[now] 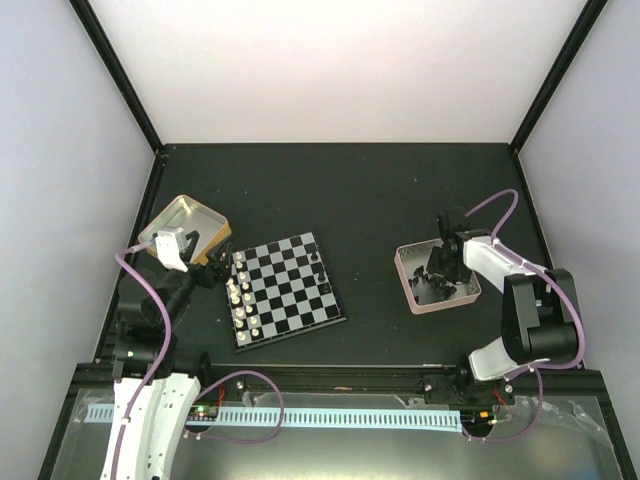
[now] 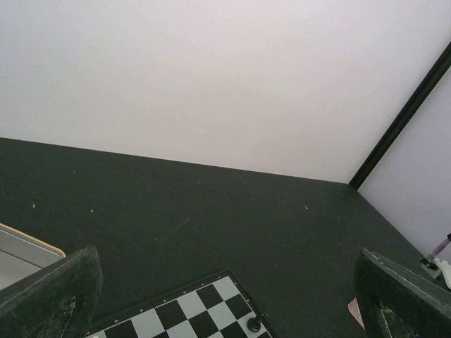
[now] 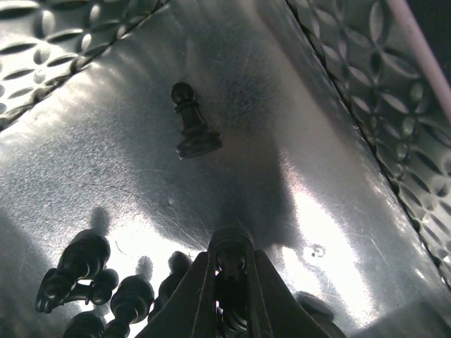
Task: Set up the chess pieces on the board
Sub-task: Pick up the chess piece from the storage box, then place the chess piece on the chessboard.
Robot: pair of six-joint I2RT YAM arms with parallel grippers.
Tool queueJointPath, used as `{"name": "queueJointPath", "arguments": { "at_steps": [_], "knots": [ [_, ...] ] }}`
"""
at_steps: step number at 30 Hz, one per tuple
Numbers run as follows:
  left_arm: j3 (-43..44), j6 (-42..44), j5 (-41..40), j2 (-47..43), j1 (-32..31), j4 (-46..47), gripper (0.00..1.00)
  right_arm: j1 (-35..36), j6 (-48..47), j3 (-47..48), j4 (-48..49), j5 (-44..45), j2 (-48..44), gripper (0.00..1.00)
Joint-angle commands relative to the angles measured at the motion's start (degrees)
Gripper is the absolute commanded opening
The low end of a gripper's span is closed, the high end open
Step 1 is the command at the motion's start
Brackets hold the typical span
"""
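Top view: board (image 1: 285, 290) lies flat on the table (image 1: 360, 190), about 8 o'clock from table centre and turned slightly. White pieces (image 1: 238, 295) stand in a line along its 9 o'clock edge. A few black pieces (image 1: 318, 262) stand near its 2 o'clock corner. Gold tin (image 1: 182, 222) sits just off the board's 10 o'clock corner. Pink-rimmed tin (image 1: 404, 282) sits at 4 o'clock from table centre, well apart from the board.

Left hand (image 1: 208, 270) is between the gold tin and the board, on the board's 9 o'clock side. In the left wrist view its fingers (image 2: 49, 296) are spread wide with nothing between them, and a board corner shows below.

Right hand (image 3: 230, 257) is down inside the pink-rimmed tin, fingers together and clamped on a black piece (image 3: 231, 282); can't tell which type. Black pawn (image 3: 192, 123) lies tipped on the tin floor at 12 o'clock from the fingertips, apart from them. Loose heap (image 3: 88, 282) of dark figures lies at 8 o'clock from the fingertips.
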Motion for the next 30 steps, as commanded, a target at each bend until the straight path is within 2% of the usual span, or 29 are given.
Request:
{"name": "queueJointPath", "arguments": {
  "at_steps": [1,10,16,23,30],
  "knots": [
    [0.9,0.6,0.0,-0.7,0.4,1.0,0.99,-0.2,-0.4,1.9,0.6,2.2,-0.3,0.07],
    [0.8,0.6,0.0,-0.7,0.5,1.0,0.99,2.3,-1.8,5.3,-1.4,1.0,-4.9,0.07],
    [0.8,0.6,0.2,-0.6,0.5,1.2,0.99,11.1,-0.5,14.2,-4.4,-0.7,-4.0,0.08],
    [0.8,0.6,0.3,-0.6,0.5,1.2,0.99,26.9,2.2,27.4,-5.4,-0.1,6.7,0.09],
    [0.8,0.5,0.3,-0.6,0.4,1.1,0.99,37.2,2.7,40.3,-6.4,3.3,19.2,0.09]
  ]
}}
